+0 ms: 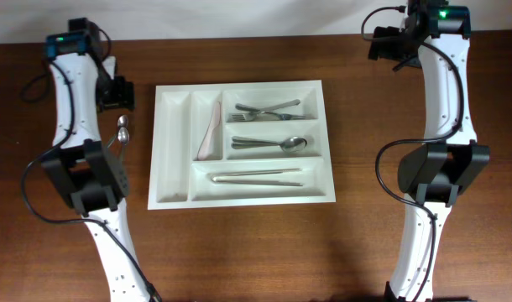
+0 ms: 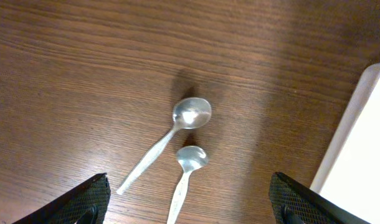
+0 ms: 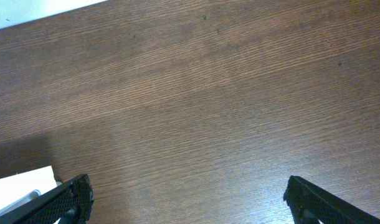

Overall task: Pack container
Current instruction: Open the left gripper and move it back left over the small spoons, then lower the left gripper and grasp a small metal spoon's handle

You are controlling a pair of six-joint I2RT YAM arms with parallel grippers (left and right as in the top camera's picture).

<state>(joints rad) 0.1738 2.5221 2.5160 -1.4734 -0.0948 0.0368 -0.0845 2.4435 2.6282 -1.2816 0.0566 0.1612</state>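
Cutlery tray (image 1: 174,151) mid-table, mostly packed; two spoons lie outside it, under the spread left gripper (image 2: 191,205).
The tray sits in the middle of the wooden table (image 3: 196,93), between the two arms: forks (image 1: 267,109) fill its far right compartment, spoons (image 1: 273,144) the one just nearer, a long thin pair of pieces (image 1: 256,177) lies in the wide near compartment, and a pale knife-shaped piece (image 1: 211,130) lies in one narrow slot, while the leftmost slot is bare. Just left of the tray, a larger spoon (image 2: 191,113) and a smaller spoon (image 2: 191,158) lie side by side on the wood, apart from the tray wall. The left gripper hangs over them with its fingers (image 2: 78,202) wide apart and holding nothing. The right gripper (image 3: 187,202), also spread and holding nothing, hovers over bare wood at the far right. By this layout, these two spoons look like the last items to pack.
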